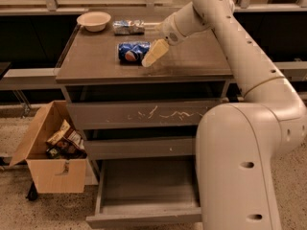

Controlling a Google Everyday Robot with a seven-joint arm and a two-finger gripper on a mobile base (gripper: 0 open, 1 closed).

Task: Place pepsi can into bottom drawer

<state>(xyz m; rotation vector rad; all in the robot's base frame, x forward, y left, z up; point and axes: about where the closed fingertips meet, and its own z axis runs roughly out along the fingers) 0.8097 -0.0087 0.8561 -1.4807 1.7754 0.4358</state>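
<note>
Reach step: your gripper (154, 53), open and empty, sits just beside the toppled pepsi can (132, 51) on the surface (96, 61); next you secure it, then lower it into the open bottom drawer (148, 195).

The end effector (152, 55) hangs just beside the pepsi can (132, 51) lying sideways.

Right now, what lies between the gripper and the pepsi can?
Nothing. In the camera view the gripper meets the end of the pepsi can lying on the cabinet top; no gap shows.
</note>
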